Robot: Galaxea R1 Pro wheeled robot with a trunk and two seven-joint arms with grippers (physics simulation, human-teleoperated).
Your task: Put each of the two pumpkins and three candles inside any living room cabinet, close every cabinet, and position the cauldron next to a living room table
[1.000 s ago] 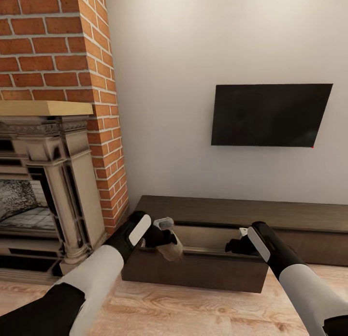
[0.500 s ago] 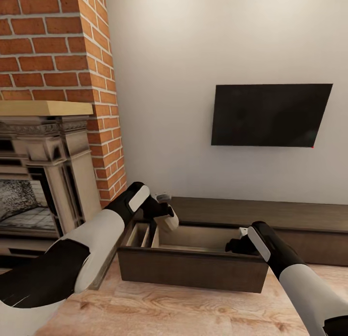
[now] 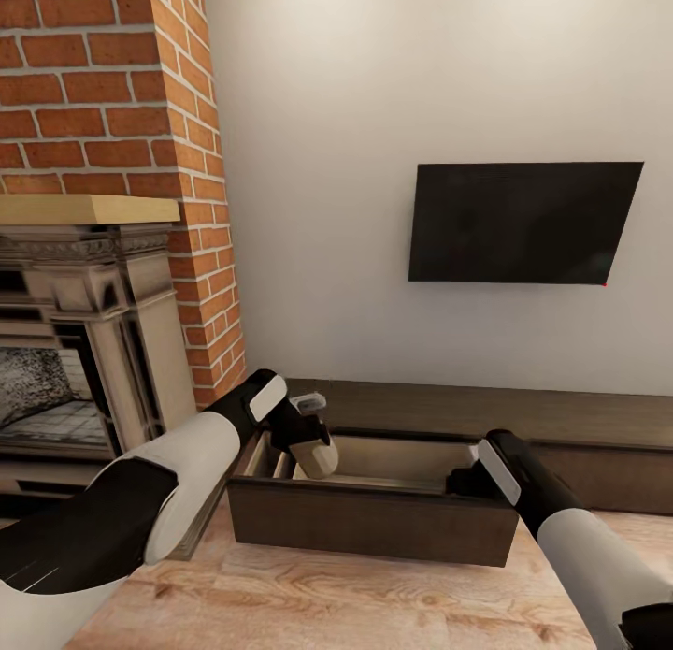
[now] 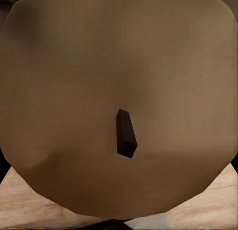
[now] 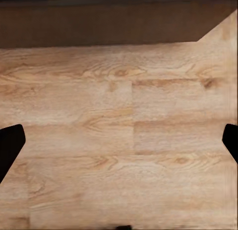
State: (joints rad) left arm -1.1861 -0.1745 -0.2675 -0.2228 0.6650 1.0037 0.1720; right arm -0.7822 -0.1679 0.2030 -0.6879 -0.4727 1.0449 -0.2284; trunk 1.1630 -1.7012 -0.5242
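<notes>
Where the head view takes in the low dark cabinet [image 3: 486, 411] along the wall: one candle [image 3: 318, 457] counted, one drawer [image 3: 374, 519] pulled open, pale inside. No more than that single candle countable in these views.

Left claw [image 3: 313, 449]: closed on the candle, held above the left end of the open drawer, clear of the drawer floor. Seen close in the left wrist view as a tan round face [image 4: 119, 101] with one small dark wick [image 4: 125, 134].

Right claw [image 3: 460, 482]: at the right end of the drawer, above and in front of its front panel; fingers hidden in the head view. Spread wide in the right wrist view, dark fingertips [image 5: 10, 145] at both edges, nothing between them but plank floor [image 5: 119, 131].

Also noted: one brick fireplace [image 3: 103, 257], one wall-mounted screen [image 3: 523, 222].
</notes>
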